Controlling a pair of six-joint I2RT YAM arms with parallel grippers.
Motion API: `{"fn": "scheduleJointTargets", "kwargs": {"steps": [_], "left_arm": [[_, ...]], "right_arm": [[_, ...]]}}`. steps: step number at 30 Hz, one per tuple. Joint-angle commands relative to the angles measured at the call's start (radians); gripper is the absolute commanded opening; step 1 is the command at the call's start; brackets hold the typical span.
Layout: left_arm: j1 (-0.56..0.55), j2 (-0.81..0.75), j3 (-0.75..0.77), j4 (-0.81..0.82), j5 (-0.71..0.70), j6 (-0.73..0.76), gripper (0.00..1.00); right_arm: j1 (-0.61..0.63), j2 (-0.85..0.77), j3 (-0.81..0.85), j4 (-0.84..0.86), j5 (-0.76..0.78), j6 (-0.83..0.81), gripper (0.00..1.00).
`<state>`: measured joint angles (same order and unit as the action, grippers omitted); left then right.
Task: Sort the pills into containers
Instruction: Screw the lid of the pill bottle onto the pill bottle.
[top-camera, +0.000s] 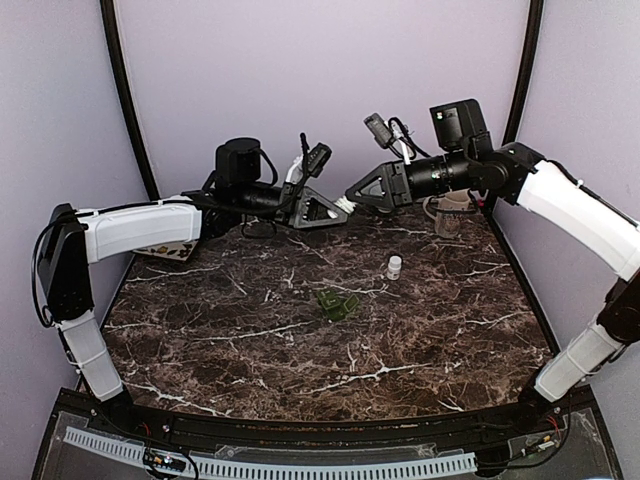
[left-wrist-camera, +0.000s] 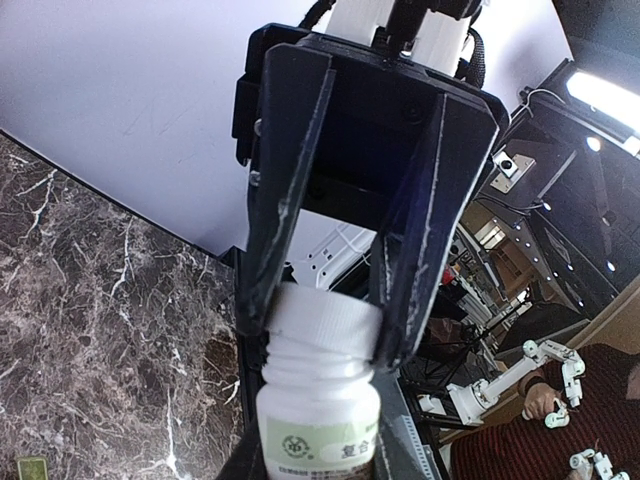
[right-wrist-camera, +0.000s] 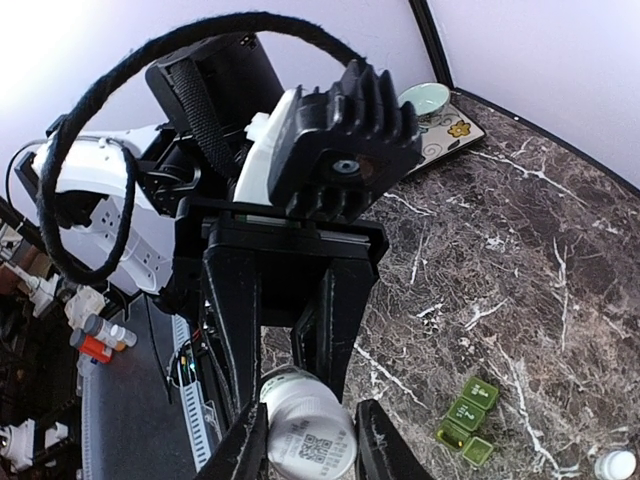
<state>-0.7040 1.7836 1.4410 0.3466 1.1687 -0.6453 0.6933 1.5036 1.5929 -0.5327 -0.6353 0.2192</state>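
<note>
A white pill bottle (left-wrist-camera: 320, 405) with a ribbed white cap (left-wrist-camera: 325, 318) hangs in the air over the back of the table. My left gripper (left-wrist-camera: 320, 335) is shut on the body, one finger on each side. Seen from the right wrist, the bottle's cap (right-wrist-camera: 312, 440) faces the camera, and my right gripper (right-wrist-camera: 310, 452) is closing on it from the opposite end. From above, the two grippers (top-camera: 333, 208) (top-camera: 356, 194) meet tip to tip with the bottle (top-camera: 344, 205) between them. A green pill organiser (top-camera: 337, 304) lies mid-table, one of its small compartments (right-wrist-camera: 467, 420) open.
A small white bottle (top-camera: 394, 266) stands right of the organiser. A cup (top-camera: 450, 212) sits at the back right under the right arm. At the back left a patterned tray (top-camera: 165, 250) holds a pale bowl (right-wrist-camera: 425, 97). The marble tabletop (top-camera: 300, 350) fills the foreground.
</note>
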Motion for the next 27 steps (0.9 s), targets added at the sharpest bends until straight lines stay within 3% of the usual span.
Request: {"fn": "scheduleJointTargets", "kwargs": {"steps": [1,12,19,27], "left_arm": [[0.004,-0.007,0.034,0.031,0.022,-0.005,0.00],[0.005,-0.021,0.026,0.021,0.029,0.023,0.00],[0.004,-0.039,0.023,0.016,0.030,0.044,0.00],[0.005,-0.045,0.028,0.024,0.043,0.041,0.00]], "right_arm": [[0.009,0.008,0.031,0.005,-0.011,-0.003,0.26],[0.001,0.004,0.013,0.045,-0.075,0.055,0.20],[-0.029,-0.011,-0.042,0.149,-0.174,0.161,0.20],[-0.029,-0.015,-0.052,0.149,-0.182,0.178,0.20]]}}
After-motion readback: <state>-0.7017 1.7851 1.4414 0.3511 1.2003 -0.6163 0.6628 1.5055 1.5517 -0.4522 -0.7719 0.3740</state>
